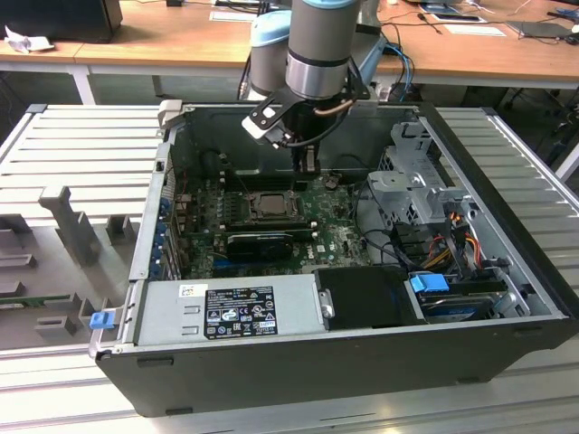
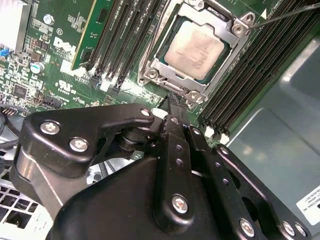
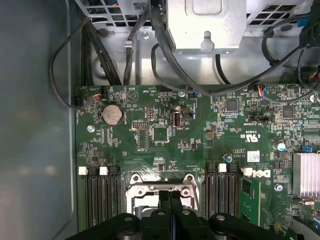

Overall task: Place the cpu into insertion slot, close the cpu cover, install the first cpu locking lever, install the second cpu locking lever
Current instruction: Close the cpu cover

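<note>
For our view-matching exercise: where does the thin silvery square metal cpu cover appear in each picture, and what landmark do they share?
Exterior view: the silvery square metal cpu cover lies mid-board inside the open case, near the black tool.
Second wrist view: the cover lies just beyond the tool.
First wrist view: the cover is partly hidden behind the tool.
Shared landmark: the tool.

The claw [image 1: 308,163] hangs near the insertion slot [image 1: 254,206].

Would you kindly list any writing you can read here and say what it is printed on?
Black label on the power supply: too small to read.
White sticker on the motherboard: too small to read.
White printing on the motherboard: a maker's logo and codes, too small to quote.
</note>
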You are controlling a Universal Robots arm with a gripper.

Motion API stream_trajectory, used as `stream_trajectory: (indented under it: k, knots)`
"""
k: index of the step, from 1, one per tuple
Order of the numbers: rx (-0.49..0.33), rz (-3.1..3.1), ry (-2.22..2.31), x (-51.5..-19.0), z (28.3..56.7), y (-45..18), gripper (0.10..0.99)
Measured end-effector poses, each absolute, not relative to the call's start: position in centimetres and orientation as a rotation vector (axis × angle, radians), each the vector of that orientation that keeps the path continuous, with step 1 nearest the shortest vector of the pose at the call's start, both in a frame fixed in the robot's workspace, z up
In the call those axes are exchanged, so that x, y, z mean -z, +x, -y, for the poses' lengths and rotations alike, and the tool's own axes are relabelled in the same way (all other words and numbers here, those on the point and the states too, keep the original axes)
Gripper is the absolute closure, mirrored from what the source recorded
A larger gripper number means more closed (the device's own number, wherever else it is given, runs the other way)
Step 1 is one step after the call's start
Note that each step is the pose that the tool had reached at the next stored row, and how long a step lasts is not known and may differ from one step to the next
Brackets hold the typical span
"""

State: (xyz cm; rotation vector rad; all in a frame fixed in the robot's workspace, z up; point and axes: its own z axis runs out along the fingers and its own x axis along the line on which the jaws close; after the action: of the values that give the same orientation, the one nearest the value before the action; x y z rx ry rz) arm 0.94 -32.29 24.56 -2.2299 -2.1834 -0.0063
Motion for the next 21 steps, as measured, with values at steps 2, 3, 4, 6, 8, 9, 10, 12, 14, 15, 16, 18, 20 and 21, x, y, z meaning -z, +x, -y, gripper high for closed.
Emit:
stream_trajectory:
  k: [2,3,4,6,8,9,10,12,14,15,16,18,20,21]
  knots:
    - [0.006,2.183,-2.23,-24.4,32.3,0.8,0.98]
    - [0.008,2.187,-2.225,-24.1,32.3,0.8,0.98]
    - [0.008,2.194,-2.218,-23.9,32.3,0.8,0.98]
    - [0.008,2.21,-2.202,-23.4,32.3,0.7,0.98]
    - [0.008,2.215,-2.196,-23.0,32.3,0.4,0.98]
    - [0.008,2.216,-2.195,-23.0,32.3,-0.1,0.98]
    - [0.008,2.216,-2.195,-23.0,32.3,-0.3,0.98]
    - [0.008,2.217,-2.195,-22.9,32.3,-1.5,0.98]
    - [0.008,2.219,-2.193,-22.8,32.3,-2.2,0.98]
    - [0.008,2.228,-2.183,-22.8,32.3,-2.3,0.98]
    - [0.008,2.237,-2.174,-22.7,32.3,-2.3,0.98]
    - [0.008,2.244,-2.168,-22.7,32.2,-2.5,0.98]
    - [0.008,2.244,-2.168,-22.7,32.2,-3.0,0.98]
    - [0.008,2.243,-2.168,-22.7,32.2,-3.1,0.98]
